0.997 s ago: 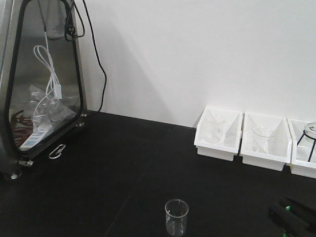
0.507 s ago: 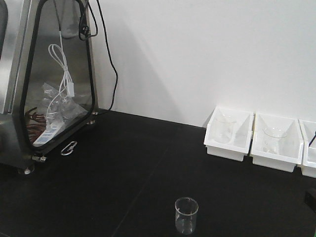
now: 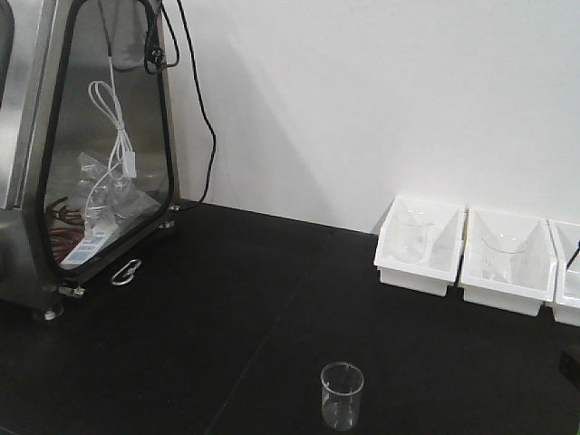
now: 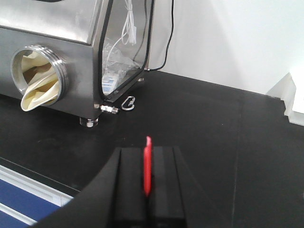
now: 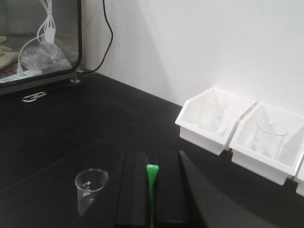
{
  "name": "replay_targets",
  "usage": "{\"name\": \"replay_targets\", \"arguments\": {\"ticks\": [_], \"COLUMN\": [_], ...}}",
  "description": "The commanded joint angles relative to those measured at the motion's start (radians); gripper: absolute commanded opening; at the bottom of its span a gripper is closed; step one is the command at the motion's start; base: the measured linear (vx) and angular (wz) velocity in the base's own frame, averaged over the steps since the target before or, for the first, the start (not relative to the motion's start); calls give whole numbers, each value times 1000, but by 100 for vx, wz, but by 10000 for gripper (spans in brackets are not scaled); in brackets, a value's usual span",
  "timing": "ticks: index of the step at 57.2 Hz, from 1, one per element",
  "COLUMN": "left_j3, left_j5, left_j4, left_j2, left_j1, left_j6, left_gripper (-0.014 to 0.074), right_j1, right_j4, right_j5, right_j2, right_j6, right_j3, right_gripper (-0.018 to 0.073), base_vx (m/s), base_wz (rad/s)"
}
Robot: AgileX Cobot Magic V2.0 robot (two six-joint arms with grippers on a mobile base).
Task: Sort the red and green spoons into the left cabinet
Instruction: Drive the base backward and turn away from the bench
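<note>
You had the red spoon (image 4: 147, 166) pinched edge-on between the two black pads of the left gripper (image 4: 147, 151), which was closed down to only the thickness of the plastic. Its long axis stood upright, across the fingers, and its end stuck up above the fingers, pointing upward. The green spoon (image 5: 151, 185) sat in the same way in the right gripper (image 5: 152, 154), equally closed on it and standing upright across the fingers, with its upper end showing between them. For both spoons I could not tell whether the bowl or the handle was on top. Ahead of the left gripper, to its left, stood the steel glove box (image 4: 52, 52). Near the right gripper, just to its left, was a small glass beaker (image 5: 91, 187), and further right the white bins (image 5: 213, 118). Blue-and-white panels showed below and to the left of the left gripper, but I could not tell whether they were the left cabinet, so the direction to it could not be read. I judge the left arm probably the nearer one, and each spoon would enter a shelf upright, side-on.
</note>
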Motion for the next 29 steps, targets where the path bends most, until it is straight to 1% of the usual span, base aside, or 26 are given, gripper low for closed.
{"name": "replay_targets", "arguments": {"ticks": [1,29], "left_j3": [-27,-27], "left_j5": [-80,-80], "left_j4": [-7,-7], "left_j2": [7,7], "left_j1": [0,0], "left_j6": [-1,-1], "left_gripper": [2,2], "right_j1": [-4,-4], "right_j4": [-3,-3], "right_j5": [-73,-73], "right_j2": [-3,-3], "right_j6": [-8,-8], "right_j3": [-30,-30], "right_gripper": [-5,-5], "base_vx": [0,0], "base_wz": [0,0]}}
